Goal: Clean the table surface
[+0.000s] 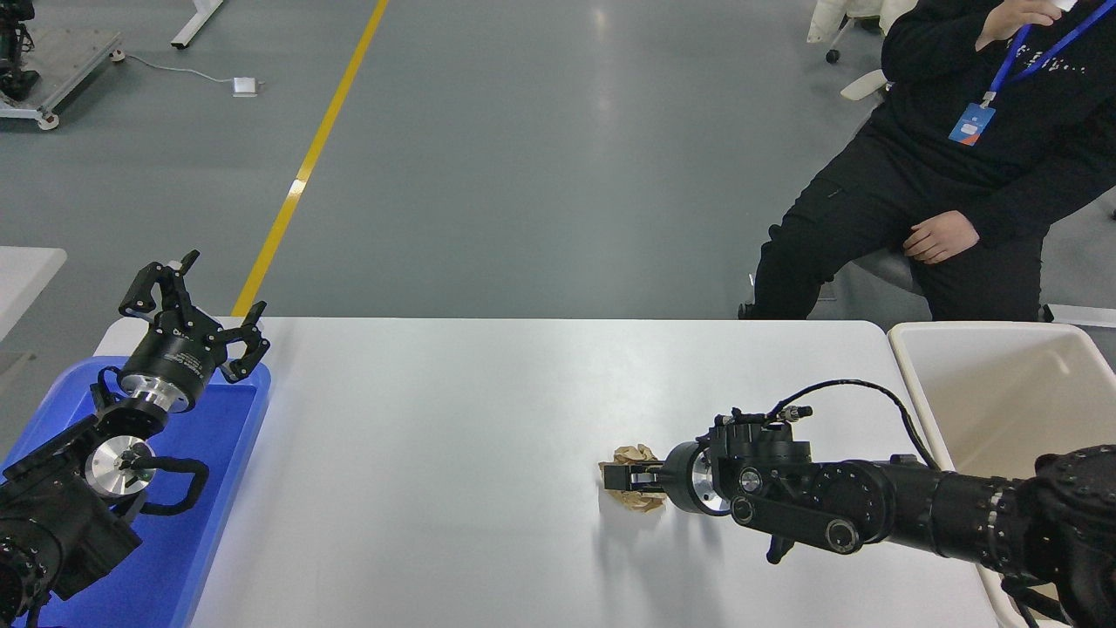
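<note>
A crumpled brown paper ball (634, 488) is clamped by the right tool (621, 477) on the smooth white table (453, 419), toward 4 o'clock.

Single high head view, robot's side, facing forward and down over the table surface (453, 436)

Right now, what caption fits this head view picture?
Right tool reaches a crumpled brown paper ball on the white table; left tool parked over blue tray.
</note>
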Robot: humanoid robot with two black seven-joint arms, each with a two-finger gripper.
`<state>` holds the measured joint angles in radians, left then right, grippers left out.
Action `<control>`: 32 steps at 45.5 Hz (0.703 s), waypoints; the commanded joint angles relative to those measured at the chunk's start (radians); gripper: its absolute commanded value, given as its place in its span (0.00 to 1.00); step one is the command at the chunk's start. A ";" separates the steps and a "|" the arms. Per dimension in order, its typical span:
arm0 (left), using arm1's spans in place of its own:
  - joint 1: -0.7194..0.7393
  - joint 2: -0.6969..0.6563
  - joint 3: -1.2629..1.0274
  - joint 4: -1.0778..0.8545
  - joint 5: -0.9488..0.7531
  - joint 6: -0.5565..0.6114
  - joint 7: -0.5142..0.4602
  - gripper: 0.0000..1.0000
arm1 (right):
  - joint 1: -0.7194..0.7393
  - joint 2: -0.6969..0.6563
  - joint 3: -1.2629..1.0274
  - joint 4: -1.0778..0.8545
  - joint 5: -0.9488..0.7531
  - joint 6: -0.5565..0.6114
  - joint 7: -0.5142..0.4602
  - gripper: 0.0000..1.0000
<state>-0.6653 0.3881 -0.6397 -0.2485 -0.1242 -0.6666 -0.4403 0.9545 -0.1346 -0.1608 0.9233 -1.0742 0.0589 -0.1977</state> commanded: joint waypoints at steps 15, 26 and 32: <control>0.001 0.000 0.000 0.000 0.000 -0.001 0.000 1.00 | 0.052 -0.036 0.037 0.019 0.022 0.082 -0.022 0.00; 0.001 0.000 0.000 0.000 0.000 0.001 0.000 1.00 | 0.181 -0.218 0.017 0.175 0.092 0.128 -0.026 0.00; 0.000 0.000 0.000 0.000 0.000 0.001 0.000 1.00 | 0.276 -0.374 0.004 0.295 0.108 0.203 -0.028 0.00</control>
<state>-0.6656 0.3881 -0.6397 -0.2486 -0.1246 -0.6663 -0.4404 1.0923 -0.2979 -0.1399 1.0514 -1.0069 0.1752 -0.2215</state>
